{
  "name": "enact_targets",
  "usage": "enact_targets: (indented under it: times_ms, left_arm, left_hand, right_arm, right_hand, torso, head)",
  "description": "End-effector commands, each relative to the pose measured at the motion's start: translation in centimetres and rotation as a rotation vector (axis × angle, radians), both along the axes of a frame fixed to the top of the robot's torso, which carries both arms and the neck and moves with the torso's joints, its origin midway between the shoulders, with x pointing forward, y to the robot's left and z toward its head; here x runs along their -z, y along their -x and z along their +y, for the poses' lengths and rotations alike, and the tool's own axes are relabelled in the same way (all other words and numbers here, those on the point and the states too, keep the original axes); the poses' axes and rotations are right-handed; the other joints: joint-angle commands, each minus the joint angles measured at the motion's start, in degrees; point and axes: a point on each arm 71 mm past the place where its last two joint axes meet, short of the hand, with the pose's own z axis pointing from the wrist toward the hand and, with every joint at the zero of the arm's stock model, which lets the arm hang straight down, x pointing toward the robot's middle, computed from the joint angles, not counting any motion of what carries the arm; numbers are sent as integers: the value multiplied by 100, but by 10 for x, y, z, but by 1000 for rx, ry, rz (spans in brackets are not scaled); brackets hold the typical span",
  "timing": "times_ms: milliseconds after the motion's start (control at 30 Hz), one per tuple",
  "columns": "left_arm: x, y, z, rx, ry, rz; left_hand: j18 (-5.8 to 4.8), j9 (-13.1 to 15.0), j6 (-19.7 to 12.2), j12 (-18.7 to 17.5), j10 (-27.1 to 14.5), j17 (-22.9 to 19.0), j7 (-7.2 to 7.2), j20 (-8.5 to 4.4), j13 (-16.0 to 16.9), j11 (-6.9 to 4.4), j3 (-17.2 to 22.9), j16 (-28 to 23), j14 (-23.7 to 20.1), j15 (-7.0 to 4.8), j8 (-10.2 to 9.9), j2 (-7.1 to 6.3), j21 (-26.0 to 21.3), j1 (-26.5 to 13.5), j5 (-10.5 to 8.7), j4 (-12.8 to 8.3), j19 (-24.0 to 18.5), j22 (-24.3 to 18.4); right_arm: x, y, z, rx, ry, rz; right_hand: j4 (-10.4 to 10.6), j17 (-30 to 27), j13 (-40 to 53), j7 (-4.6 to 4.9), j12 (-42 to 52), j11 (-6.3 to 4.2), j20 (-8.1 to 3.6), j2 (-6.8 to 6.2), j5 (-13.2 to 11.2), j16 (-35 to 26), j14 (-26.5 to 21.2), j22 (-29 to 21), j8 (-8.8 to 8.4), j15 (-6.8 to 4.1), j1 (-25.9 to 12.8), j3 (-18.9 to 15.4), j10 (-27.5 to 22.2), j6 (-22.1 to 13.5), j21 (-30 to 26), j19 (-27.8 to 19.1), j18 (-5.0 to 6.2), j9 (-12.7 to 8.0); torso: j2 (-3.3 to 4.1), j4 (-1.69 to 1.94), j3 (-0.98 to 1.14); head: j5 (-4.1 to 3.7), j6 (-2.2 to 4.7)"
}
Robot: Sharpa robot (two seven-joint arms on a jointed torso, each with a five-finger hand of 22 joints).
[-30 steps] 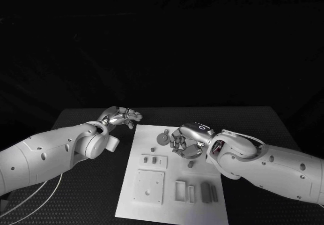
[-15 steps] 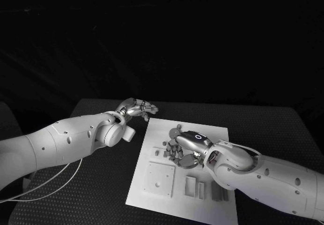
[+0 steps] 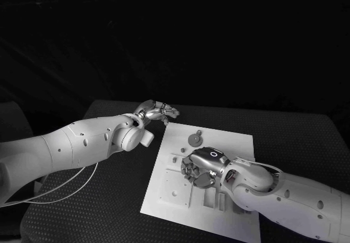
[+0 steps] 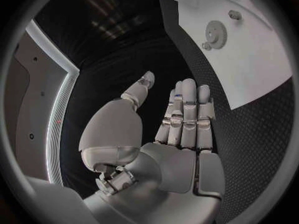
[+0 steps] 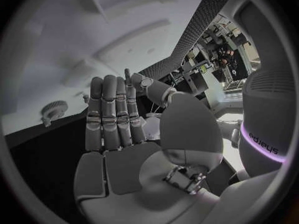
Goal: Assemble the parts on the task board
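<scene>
The white task board lies in the middle of the black table. A grey gear and a small peg sit near its far end. A square plate and narrow blocks lie toward its near end. My right hand hovers over the board's middle, covering several parts. In the right wrist view the right hand has straight fingers and holds a small, thin part between thumb and index finger, with the gear beyond its fingertips. My left hand is off the board's far left corner. Its fingers are straight and empty, beside the board and gear.
A white cable loops over the table under my left arm. Black tabletop surrounds the board on both sides. The table's left edge runs under the left forearm.
The camera has shifted, so the board appears turned. My right hand has moved from beside the gear to over the board's middle. The left hand stays off the far left corner.
</scene>
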Motion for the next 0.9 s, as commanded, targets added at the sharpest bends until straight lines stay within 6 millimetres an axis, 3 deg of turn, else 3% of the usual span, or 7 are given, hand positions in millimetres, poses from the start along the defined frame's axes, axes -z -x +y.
enact_targets:
  times_ms: [33,900]
  left_arm:
    - [-2,0,-3,10,12,-7]
    - [-2,0,-4,16,14,-4]
  left_hand:
    - [81,-5,-12,27,-16,10,7,-72,-6,0,-19,9,33,3,1,49,-33,23,-16,8,5,-7]
    - [78,-9,-19,26,-17,16,8,-72,-9,0,-20,6,34,3,2,46,-43,21,-17,17,5,-8]
  right_arm:
    - [6,6,3,-38,38,-15]
    - [18,11,5,-52,62,-6]
  right_hand:
    - [-7,7,12,18,-29,-8,10,49,28,-32,46,4,-18,-2,-14,-23,34,-9,26,29,52,10]
    - [-29,28,38,16,-51,-10,11,59,62,-51,55,3,-23,-3,-25,-41,44,-4,31,29,52,24]
  torso:
    - [-2,2,3]
    - [-2,-7,5]
  head:
    - [31,-24]
    - [73,-86]
